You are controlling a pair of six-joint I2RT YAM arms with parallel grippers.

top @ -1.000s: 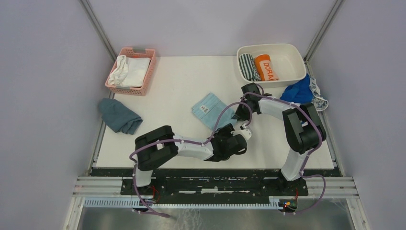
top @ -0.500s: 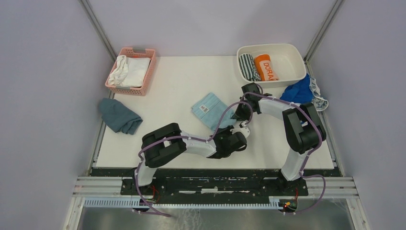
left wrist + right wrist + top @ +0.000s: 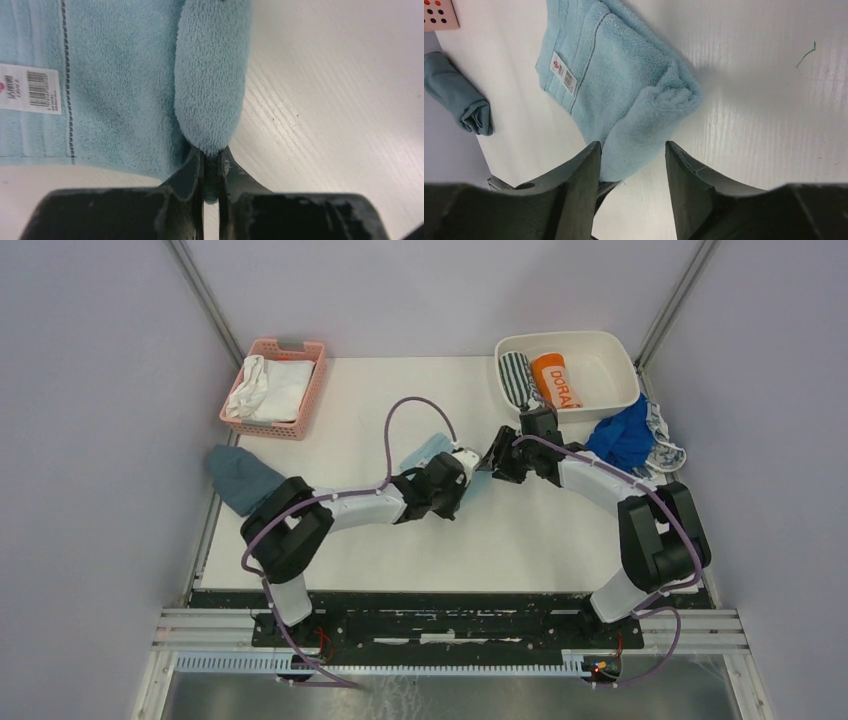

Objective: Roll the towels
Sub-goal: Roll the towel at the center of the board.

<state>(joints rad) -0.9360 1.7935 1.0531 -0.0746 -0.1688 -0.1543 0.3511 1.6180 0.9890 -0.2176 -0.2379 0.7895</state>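
The light blue towel (image 3: 115,75) lies mid-table with its near edge turned over into a thick fold (image 3: 212,75). My left gripper (image 3: 211,156) is shut on the end of that fold. From above, the left gripper (image 3: 466,478) lies over the light blue towel (image 3: 424,452). My right gripper (image 3: 632,149) stands open just above the fold's other end (image 3: 644,120), gripping nothing; from above the right gripper (image 3: 496,458) is just right of the left one. The royal blue towel (image 3: 622,435) and the patterned whitish towel (image 3: 668,445) lie bunched at the right edge.
A white bin (image 3: 612,352) at the back right holds a striped roll (image 3: 516,378) and an orange roll (image 3: 556,380). A pink basket (image 3: 312,390) with white cloths stands at the back left. A dull teal-grey cloth (image 3: 240,480) lies at the left edge.
My left arm has shifted a little at the towel and shut on its folded edge. The right gripper has opened, letting go of the towel.
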